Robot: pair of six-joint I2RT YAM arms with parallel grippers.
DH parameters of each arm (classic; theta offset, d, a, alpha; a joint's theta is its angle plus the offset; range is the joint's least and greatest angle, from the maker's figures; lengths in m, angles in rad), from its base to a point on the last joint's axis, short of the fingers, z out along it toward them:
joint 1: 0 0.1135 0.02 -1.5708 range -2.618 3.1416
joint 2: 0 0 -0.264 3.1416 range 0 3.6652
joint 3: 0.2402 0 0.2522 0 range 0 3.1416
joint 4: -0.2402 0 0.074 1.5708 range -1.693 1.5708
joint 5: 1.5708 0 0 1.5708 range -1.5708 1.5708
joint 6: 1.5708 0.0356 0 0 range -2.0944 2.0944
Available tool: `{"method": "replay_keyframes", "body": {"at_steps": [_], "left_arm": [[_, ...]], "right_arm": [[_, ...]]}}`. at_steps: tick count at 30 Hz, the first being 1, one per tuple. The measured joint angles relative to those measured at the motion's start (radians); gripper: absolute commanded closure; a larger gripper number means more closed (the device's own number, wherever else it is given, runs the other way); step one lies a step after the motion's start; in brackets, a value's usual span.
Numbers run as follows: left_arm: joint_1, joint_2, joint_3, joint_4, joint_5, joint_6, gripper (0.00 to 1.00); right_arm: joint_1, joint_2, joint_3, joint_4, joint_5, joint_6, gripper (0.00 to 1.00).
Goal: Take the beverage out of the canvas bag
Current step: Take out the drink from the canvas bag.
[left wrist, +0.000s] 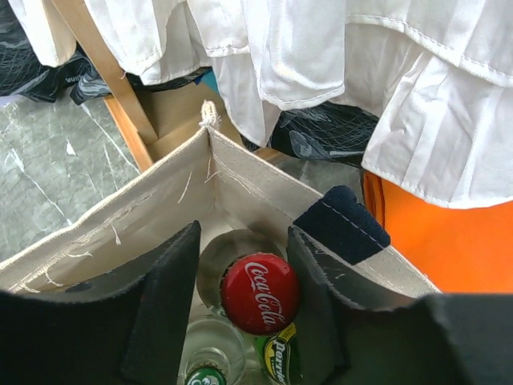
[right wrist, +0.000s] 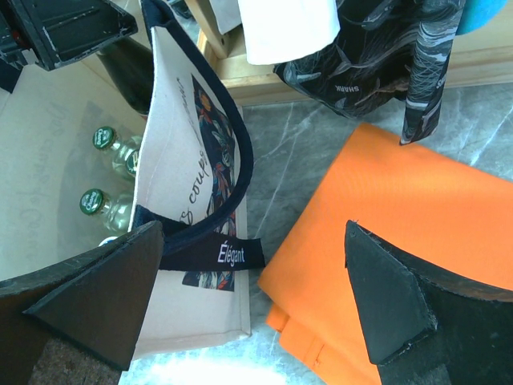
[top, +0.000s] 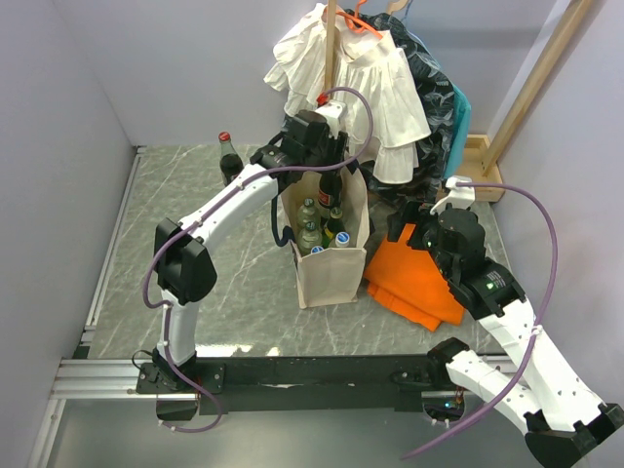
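Your canvas bag (top: 331,276) is the cream tote with navy straps, standing upright and open-topped on the bench (top: 156,185). The cola bottle (left wrist: 259,293), dark glass with a red Coca-Cola cap, stands upright at the bag's far end, cap between the left fingers (left wrist: 160,321).

A red bottle cap (left wrist: 260,293) reads "Coca-Cola", and a navy band (right wrist: 212,255) on the canvas bag (right wrist: 200,317) reads "Élégant".
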Motion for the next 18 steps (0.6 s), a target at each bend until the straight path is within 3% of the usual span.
{"method": "replay_keyframes", "body": {"at_steps": [5,9,12,18], "left_arm": [[-0.002,0.000,0.000,0.000,0.000,-0.002,0.62],[-0.004,-0.001,0.000,0.002,-0.018,0.023,0.87],[0.000,-0.002,0.000,0.002,-0.019,0.019,0.99],[0.000,-0.002,0.009,-0.015,-0.019,0.019,0.99]], "right_arm": [[0.000,0.000,0.000,0.000,0.000,0.000,0.00],[0.000,0.002,0.000,0.000,-0.001,0.000,0.00],[0.000,0.005,0.000,0.000,-0.001,0.000,0.00],[0.000,0.008,0.000,0.000,-0.003,0.000,0.00]]}}
